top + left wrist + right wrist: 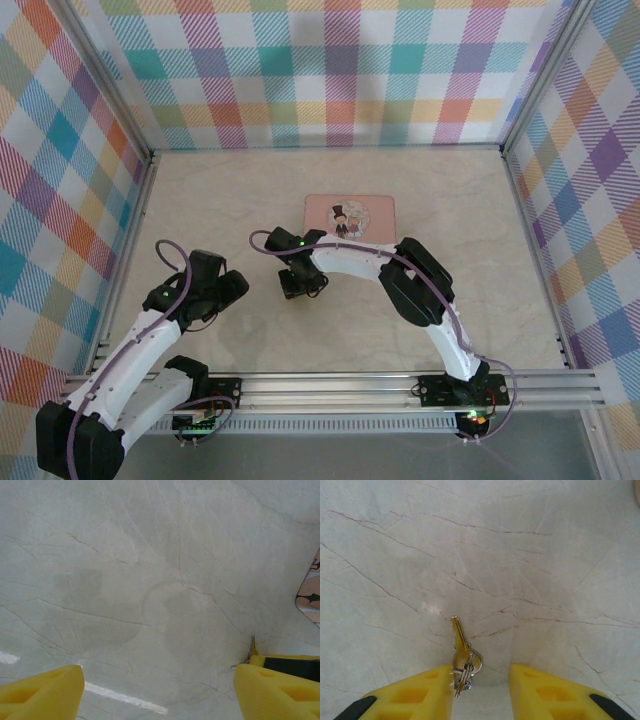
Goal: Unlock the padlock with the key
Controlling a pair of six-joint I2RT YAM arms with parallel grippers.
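Over on the left, the left hand (157, 680) hangs low over bare counter (480, 260). Its yellow fingers are spread wide with nothing between them. It looks parked there on purpose, out of the way but close enough to help once the key is up.

Now the middle, where the action is. The right arm is folded in toward the centre, and the right hand (482, 680) is down at the surface. The key (459, 636) is a thin brassy blade pointing away from the wrist. Its ring (476, 664) and a second small key are bunched at the base. The bunch sits in the gap, tight against the inner face of the hand's left finger, and the other finger stands clear of it. So the hand is partly spread and straddling the key, not pinching it. Whether the key lies flat or is tipped up, the views don't settle. A firm grip on the head comes first, before any try at the padlock.

Just beyond the right hand lies the pink tin (350, 217), flat and untouched.

The counter is pale marble-look with fine veins. Bright checked walls (330, 70) close three sides, and metal rails (330, 382) cross the near edge.
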